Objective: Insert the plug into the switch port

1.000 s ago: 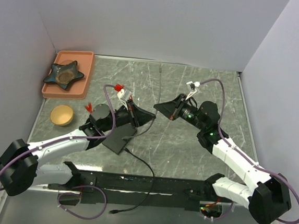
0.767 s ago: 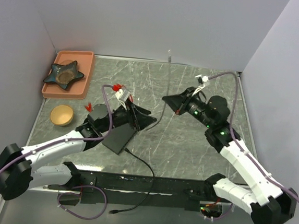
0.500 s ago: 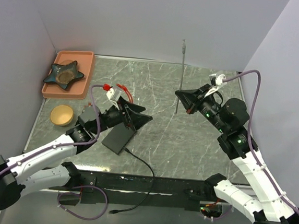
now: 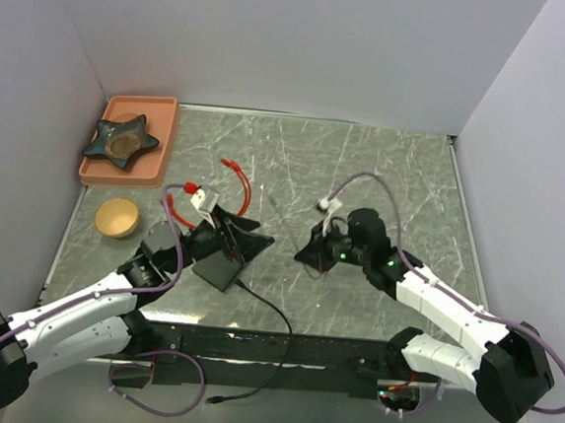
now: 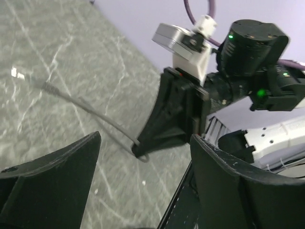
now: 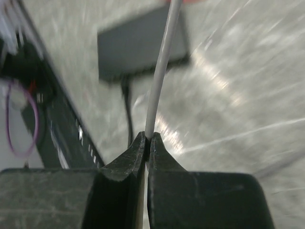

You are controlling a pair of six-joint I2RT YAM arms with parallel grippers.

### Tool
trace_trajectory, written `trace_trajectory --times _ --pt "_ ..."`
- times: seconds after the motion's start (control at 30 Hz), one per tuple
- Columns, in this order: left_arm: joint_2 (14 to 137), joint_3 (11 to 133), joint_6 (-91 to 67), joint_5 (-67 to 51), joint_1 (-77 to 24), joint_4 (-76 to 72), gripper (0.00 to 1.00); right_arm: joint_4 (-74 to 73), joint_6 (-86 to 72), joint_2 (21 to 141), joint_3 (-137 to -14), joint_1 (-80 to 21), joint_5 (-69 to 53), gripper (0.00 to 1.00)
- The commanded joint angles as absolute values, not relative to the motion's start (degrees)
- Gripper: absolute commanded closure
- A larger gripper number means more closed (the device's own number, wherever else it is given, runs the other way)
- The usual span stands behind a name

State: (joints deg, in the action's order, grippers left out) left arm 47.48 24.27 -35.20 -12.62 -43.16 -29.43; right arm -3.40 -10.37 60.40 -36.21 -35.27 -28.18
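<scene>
- L fingers [image 5: 52, 176] spread wide, empty, above counter [image 4: 385, 171].
- R fingers [image 6: 124, 162] pinched tight on thin grey cable [image 6: 162, 71].
- Black switch box [image 4: 220, 267] flat on counter, well below L fingers.

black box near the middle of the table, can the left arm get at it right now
Probably yes. The left hand is open and is high above the black box, with nothing between them. The right hand, shut on a thin grey cable, is off to the side.
</scene>
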Motion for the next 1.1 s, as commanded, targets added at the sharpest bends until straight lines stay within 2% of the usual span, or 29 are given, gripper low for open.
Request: trace_trajectory --times 0.0,0.2,0.37,0.47,0.6,0.8,1.07 --pt "44.1 19.9 -37.2 -13.0 -42.1 -36.8 0.19 2.8 -7.7 59.9 -35.3 -39.0 -30.6 1.00" --pt "37.4 14.4 -40.2 -12.0 -36.8 -38.8 0.26 5.2 -8.9 57.5 -32.3 -39.4 -31.8 1.00" --pt "35.2 10.7 -44.8 -19.2 -28.5 -45.1 0.26 5.6 -8.2 56.6 -31.6 -39.3 -35.9 1.00" --pt "38.0 10.5 -47.4 -24.3 -24.4 -48.4 0.26 7.4 -8.6 56.0 -30.9 -39.5 -38.7 1.00" --pt "45.3 9.9 -51.0 -29.4 -21.7 -59.8 0.26 7.8 -8.5 54.9 -30.7 -39.5 -40.9 1.00" --pt "54.6 12.5 -54.0 -34.0 -21.4 -68.1 0.28 8.2 -8.5 55.4 -30.8 -39.7 -42.4 1.00" --pt "58.1 14.2 -55.8 -35.2 -21.4 -73.8 0.31 7.6 -8.4 55.4 -30.7 -40.0 -42.3 1.00"
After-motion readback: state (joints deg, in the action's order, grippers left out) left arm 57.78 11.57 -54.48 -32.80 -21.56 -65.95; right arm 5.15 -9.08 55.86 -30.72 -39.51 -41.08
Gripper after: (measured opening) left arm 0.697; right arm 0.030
